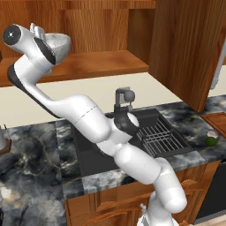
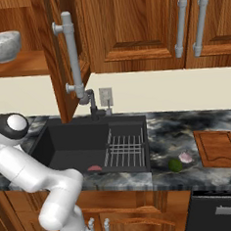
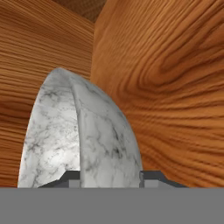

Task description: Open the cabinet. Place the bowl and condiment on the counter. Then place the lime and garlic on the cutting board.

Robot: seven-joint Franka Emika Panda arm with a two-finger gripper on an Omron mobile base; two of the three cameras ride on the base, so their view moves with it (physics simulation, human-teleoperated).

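Upright, the bowl sits rim-up in the cabinet.

Glossy marbled-stone bowl; grained wooden cabinet; polished marbled counter

Cabinet open, marbled grey bowl on its shelf. Lime and garlic touching on counter, just left of board.

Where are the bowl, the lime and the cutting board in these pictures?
bowl [image 2: 4, 46]: right base view, on its outer wall.
lime [image 2: 175, 165]: right base view, middle of the green fruit.
cutting board [image 2: 218, 148]: right base view, bare middle of the wooden face.
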